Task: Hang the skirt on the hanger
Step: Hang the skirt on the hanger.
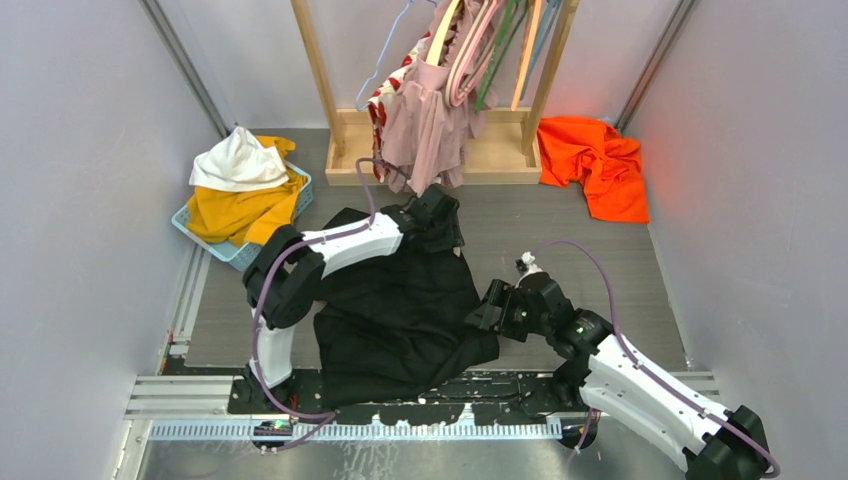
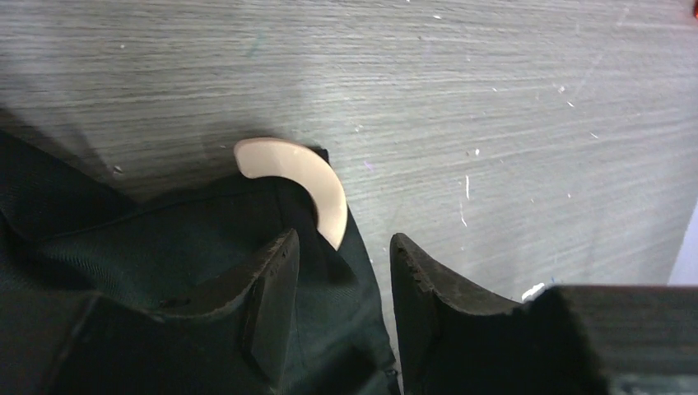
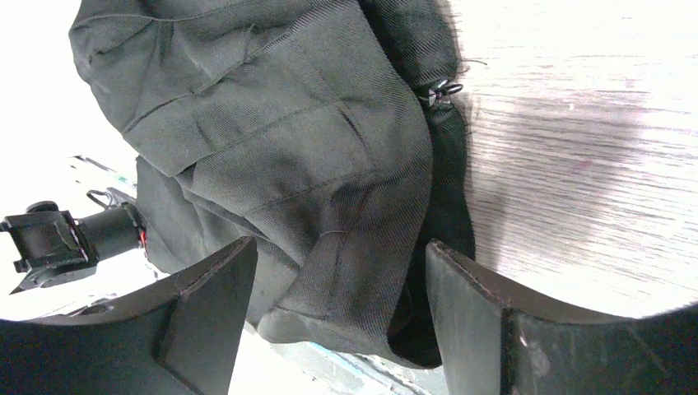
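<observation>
Left wrist, hanger hook [image 2: 300, 177] at skirt [image 2: 123, 239] edge

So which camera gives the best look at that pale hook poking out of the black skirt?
Left wrist view: the hook curves out of the skirt against the table, sharp and close. In the top view only a small tip shows beside the left gripper. The right wrist view shows skirt, no hook.

The grey wood-grain surface [image 1: 590, 235] carried a black skirt [image 1: 400, 320], spread crumpled from its centre down toward 6 o'clock. A blue basket [image 1: 236, 253] heaped with clothes sat at 10 o'clock. A wooden rack [image 1: 500, 155] stood at 12 o'clock, and an orange garment [image 1: 595, 165] lay bunched at 2 o'clock, just beside the rack.
</observation>
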You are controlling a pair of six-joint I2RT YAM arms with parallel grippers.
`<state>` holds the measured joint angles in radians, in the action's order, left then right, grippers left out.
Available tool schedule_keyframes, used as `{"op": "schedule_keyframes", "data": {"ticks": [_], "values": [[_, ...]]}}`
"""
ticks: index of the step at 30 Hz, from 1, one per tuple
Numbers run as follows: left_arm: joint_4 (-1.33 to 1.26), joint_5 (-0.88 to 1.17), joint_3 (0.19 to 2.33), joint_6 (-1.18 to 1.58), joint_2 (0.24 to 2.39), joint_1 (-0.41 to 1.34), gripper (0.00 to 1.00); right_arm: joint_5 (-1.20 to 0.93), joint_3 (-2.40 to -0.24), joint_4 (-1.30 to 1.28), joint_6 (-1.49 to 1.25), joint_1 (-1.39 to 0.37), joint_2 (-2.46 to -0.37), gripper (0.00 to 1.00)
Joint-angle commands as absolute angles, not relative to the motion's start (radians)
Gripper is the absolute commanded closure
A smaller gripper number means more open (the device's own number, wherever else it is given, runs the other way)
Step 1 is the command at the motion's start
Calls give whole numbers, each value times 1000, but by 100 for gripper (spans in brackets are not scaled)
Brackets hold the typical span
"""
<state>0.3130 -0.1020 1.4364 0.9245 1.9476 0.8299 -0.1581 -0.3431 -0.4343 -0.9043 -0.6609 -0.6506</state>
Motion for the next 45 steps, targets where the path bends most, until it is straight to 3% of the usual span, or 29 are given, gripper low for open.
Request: {"op": "schedule_keyframes", "data": {"ticks": [1,29,31,37,45], "values": [[235,-204,1450,996,1966,829,54,-180,-331,-409,-920,-660,-624,21],[220,-180,1496,1083,2111,853,55,-212,-272,-373,-948,-660,-577,21],[217,-168,1515,1089,2130,855,59,-208,-270,-379,-949,-660,-571,21],[216,-149,1501,1077,2129,855,97,-192,-272,-410,-949,-660,-558,21],[259,-147,1435,982,1991,855,100,-207,-273,-458,-947,-660,-540,21]]}}
